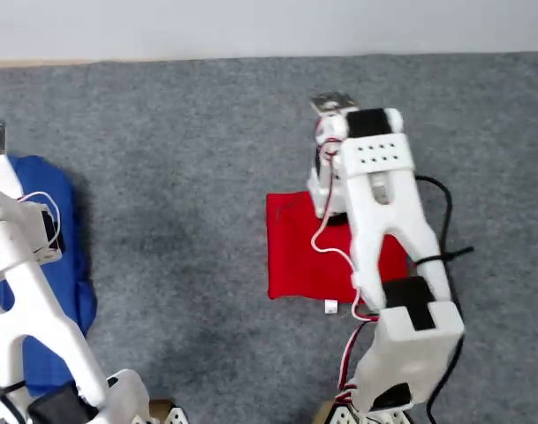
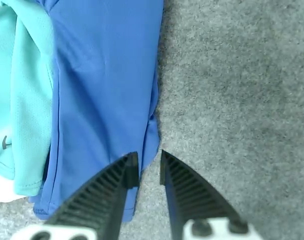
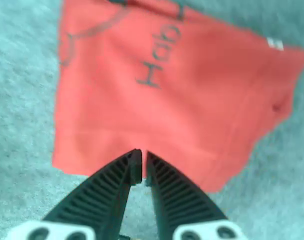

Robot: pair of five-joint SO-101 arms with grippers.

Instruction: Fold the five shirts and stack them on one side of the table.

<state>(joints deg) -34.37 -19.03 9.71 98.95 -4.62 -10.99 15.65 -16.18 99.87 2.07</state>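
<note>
The right gripper (image 3: pixel 143 162), pressed together, is sitting at the red shirt's (image 3: pixel 191 100) 12 o'clock edge, maybe to fold it; the left gripper (image 2: pixel 148 164) is hanging mostly shut.

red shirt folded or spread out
Folded: the red shirt lies flat as a compact rectangle, with no sleeves sticking out.

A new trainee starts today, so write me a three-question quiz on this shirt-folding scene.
1. True or false: the red shirt lies on the blue shirt.
2. Which shirt touches the blue one? A red, B teal, C none.
3. Fill in: the right jaws sit at the ___ shirt's edge.
Key: 1 false, they lie apart. 2 B, the teal shirt. 3 red.
</note>
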